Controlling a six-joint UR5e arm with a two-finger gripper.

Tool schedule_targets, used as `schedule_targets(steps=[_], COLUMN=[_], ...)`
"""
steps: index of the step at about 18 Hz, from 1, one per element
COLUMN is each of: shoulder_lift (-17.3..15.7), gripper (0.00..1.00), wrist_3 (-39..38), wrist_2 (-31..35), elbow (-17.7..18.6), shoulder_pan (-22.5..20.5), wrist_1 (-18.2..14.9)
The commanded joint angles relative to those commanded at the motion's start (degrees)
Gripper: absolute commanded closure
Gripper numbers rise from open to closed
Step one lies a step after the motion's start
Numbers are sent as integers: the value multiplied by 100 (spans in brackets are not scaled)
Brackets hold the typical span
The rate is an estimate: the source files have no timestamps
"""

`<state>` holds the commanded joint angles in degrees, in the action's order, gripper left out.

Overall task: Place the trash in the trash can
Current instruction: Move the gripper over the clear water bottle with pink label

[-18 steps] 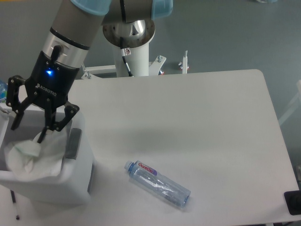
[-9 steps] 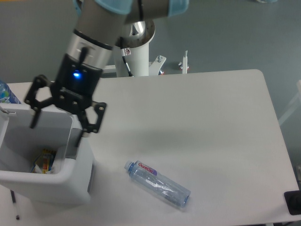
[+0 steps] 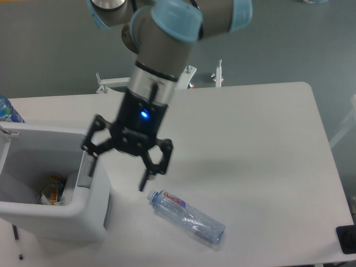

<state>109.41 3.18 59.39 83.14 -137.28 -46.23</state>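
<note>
A: Start at the left. What sits there?

B: The bin (image 3: 61, 214), at the left edge of the surface (image 3: 250, 144), mouth facing up. That suits a drop from above. Inside I can see a yellow-red packet (image 3: 51, 189) and a pale whitish thing (image 3: 69, 188) beside it, near the right-hand wall; that may be the bag, but I cannot be sure.

A: And the tool?

B: The tool (image 3: 118, 167) hangs just right of the bin, above the surface and clear of the rim. Its fingers are spread wide and nothing is between them. One finger (image 3: 90, 157) hangs by the bin's dark handle panel (image 3: 86, 175), the other (image 3: 146, 179) points down near the bottle's cap.

A: Why spread?

B: I judge it is readying a grasp: wide fingers can straddle a round body lying flat.

A: Where is the bottle?

B: The bottle (image 3: 186, 218) lies on its side on the surface, right of the bin and well apart from it, blue cap toward the tool, base pointing to the lower right. It is untouched.

A: So what is left?

B: The bottle is not yet in the bin. I think the tool needs to drop across the bottle's middle, fingers either side, since a slanted round thing can roll away from a grip near its end.
</note>
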Motion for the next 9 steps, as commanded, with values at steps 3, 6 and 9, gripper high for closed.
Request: schedule_targets(steps=[3,6,9], shoulder_lift=[290,458,581], gripper=[0,0,0], wrist_3=[-142,-300,-484], wrist_2=[441,713,881], elbow=[9,0,-44], shoulder_pan=[-193,-264,-273], wrist_1=[-18,-105,-237])
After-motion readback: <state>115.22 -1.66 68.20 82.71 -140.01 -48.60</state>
